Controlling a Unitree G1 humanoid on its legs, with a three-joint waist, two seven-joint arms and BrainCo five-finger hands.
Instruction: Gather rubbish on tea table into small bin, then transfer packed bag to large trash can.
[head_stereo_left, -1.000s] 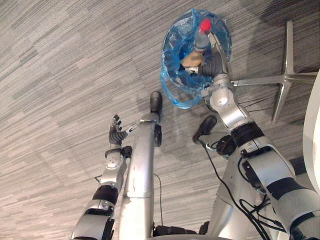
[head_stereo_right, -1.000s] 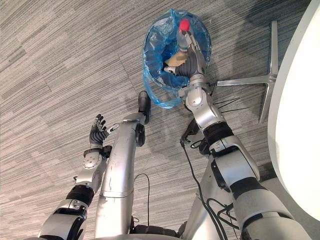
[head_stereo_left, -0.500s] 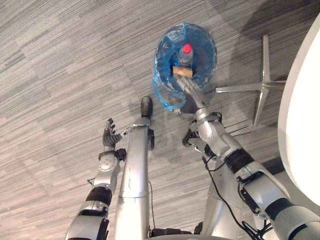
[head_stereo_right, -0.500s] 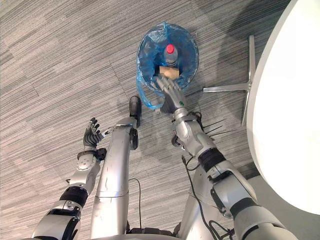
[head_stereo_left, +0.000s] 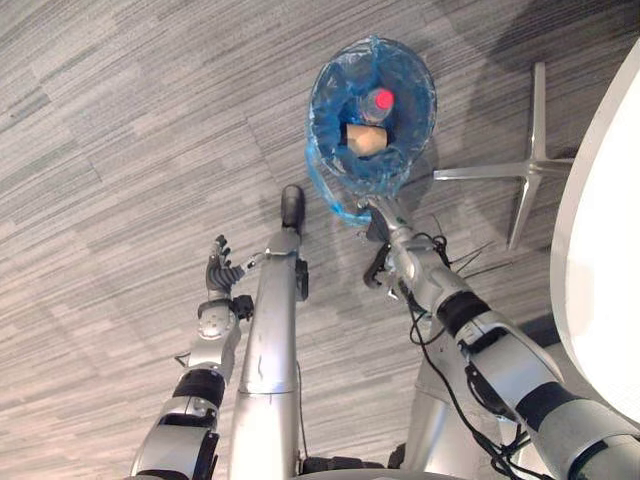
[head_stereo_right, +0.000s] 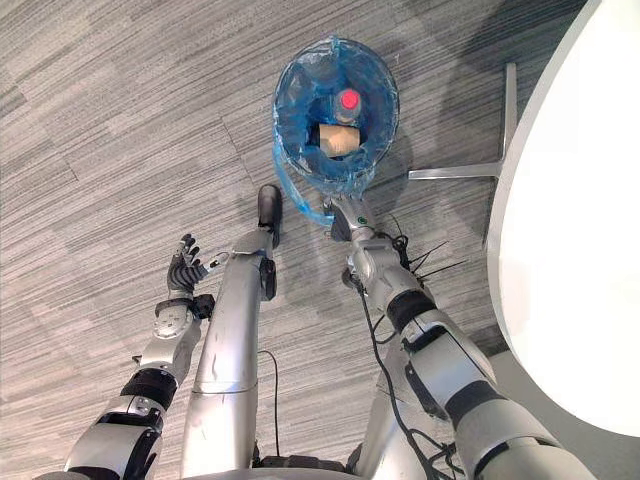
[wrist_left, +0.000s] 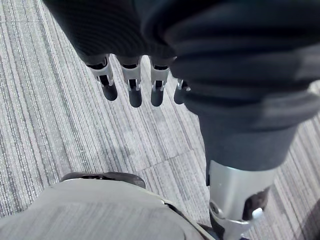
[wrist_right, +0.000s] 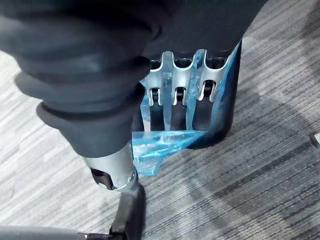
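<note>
- Probably the load is light: the blue bag (head_stereo_right: 290, 100) lining the small bin (wrist_right: 226, 107) holds a bottle (head_stereo_left: 378, 100) with a red cap and a tan block-like piece (head_stereo_left: 365, 138). I judge neither of them heavy.
- Soft, thin and slippery is how the film should behave. It will stretch and could tear if pulled at a single spot, and the bottle may roll once the bag is lifted.
- Best hold, in my view, is the rim of the bag gathered into a bunch, starting from the loose flap (wrist_right: 160, 147) that hangs down the bin's near side.
- Bag and bin stand on the carpet floor, just off the edge of the white table (head_stereo_right: 570, 250) and near a metal star-shaped foot (head_stereo_left: 530, 170). The bag is translucent, crinkled and folded over the dark bin's rim, its mouth wide open.
- Right hand (head_stereo_left: 380, 215) is at the bin's near wall, in among the blue film by that flap. Whether it has closed on the plastic I cannot tell.
- Left hand (head_stereo_left: 220, 272) hangs well apart over bare carpet, spread loosely and empty.
</note>
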